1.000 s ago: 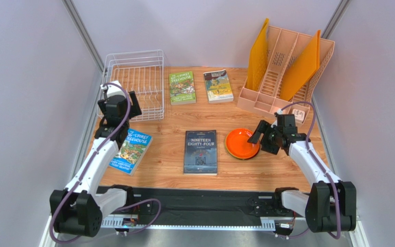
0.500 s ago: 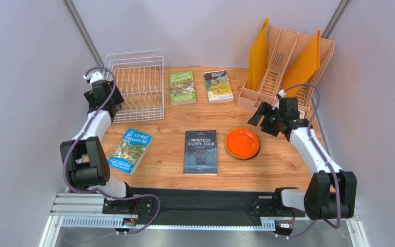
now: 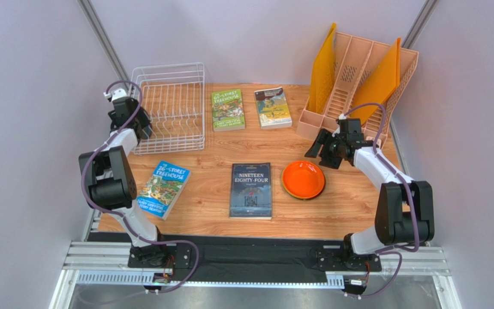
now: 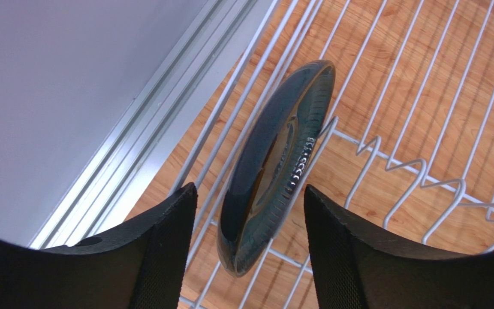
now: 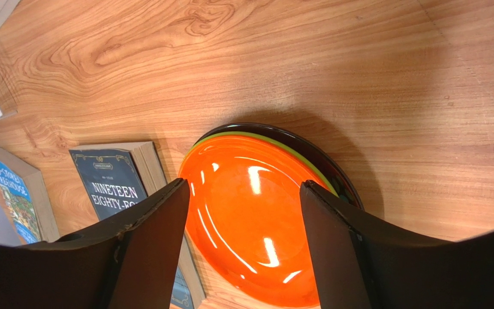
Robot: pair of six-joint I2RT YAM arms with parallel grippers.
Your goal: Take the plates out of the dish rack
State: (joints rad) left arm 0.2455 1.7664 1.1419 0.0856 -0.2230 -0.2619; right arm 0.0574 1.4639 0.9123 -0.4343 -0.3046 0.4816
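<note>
The teal plate (image 4: 275, 167) was stood on edge at the left side of the rack (image 3: 166, 116), leaned between the wires, and no other plate was seen in it. The left fingers (image 4: 159, 251) were held apart, one on each face of its near rim, with a slim gap on both sides; nothing was clamped. Three plates were stacked on the tabletop (image 3: 359, 212) just right of the dark book (image 3: 251, 190), the orange plate (image 5: 249, 219) on top, with a green rim and a dark rim shown beneath. The right fingers (image 5: 153, 244) were spread above that stack, and nothing was held.

The teal plate was judged stiff, glossy and probably slippery, light enough for one arm, and breakable if dropped. A hold across both faces, set well past the lip, was judged safest against the glaze sliding out. A straight lift clear of the tines would be needed before any tilt.
</note>
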